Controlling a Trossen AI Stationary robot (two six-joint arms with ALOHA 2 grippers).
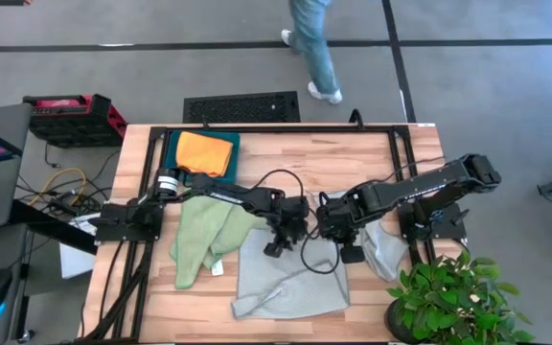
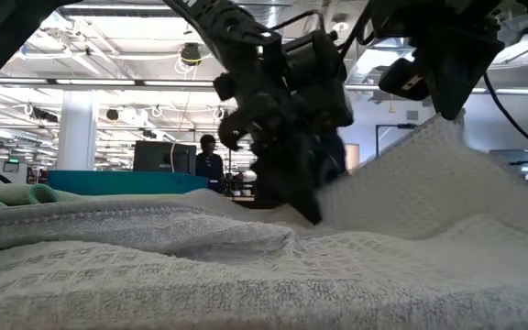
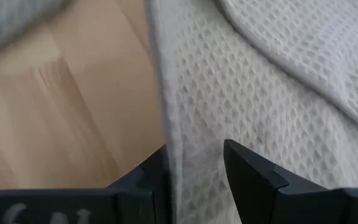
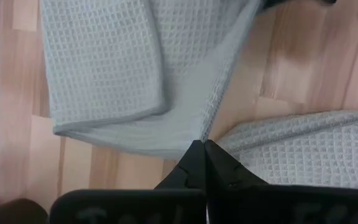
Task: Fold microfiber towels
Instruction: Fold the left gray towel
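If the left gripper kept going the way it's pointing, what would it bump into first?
Most likely the pale grey towel. The left gripper has its jaws open astride that towel's edge, so cloth comes first, with the wooden table right beneath.

both arms reach in over the middle of the table, their wrists close together. the left gripper (image 1: 274,248) points down, its 2 fingers (image 3: 247,177) apart with a fold of cloth between them. the right gripper (image 1: 350,252), just beside it, has its fingers (image 4: 194,163) pinched tight together, gripping a thin edge of cloth.
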